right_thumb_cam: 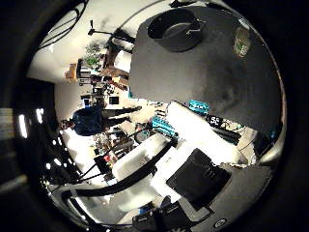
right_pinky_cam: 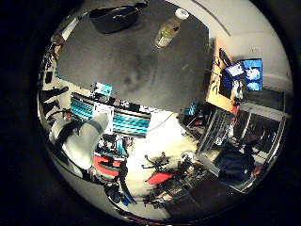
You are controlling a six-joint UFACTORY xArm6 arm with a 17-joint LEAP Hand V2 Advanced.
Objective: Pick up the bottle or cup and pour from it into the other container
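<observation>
A clear bottle [right_pinky_cam: 169, 29] with yellowish liquid and a white cap stands upright on the dark table [right_pinky_cam: 141, 70]. Beside it on the same table sits a black pot [right_thumb_cam: 176, 30] with side handles, and I see nothing inside it. My right hand [right_pinky_cam: 87, 139] is well away from both, above the table. It holds nothing. Both objects look small, so the palm is far from them.
Open tabletop lies between the hand and the objects. Beyond the table are a red chair [right_pinky_cam: 110, 167] on the pale floor, lit monitors [right_pinky_cam: 244, 75] on a desk, and cluttered shelves [right_thumb_cam: 94, 67].
</observation>
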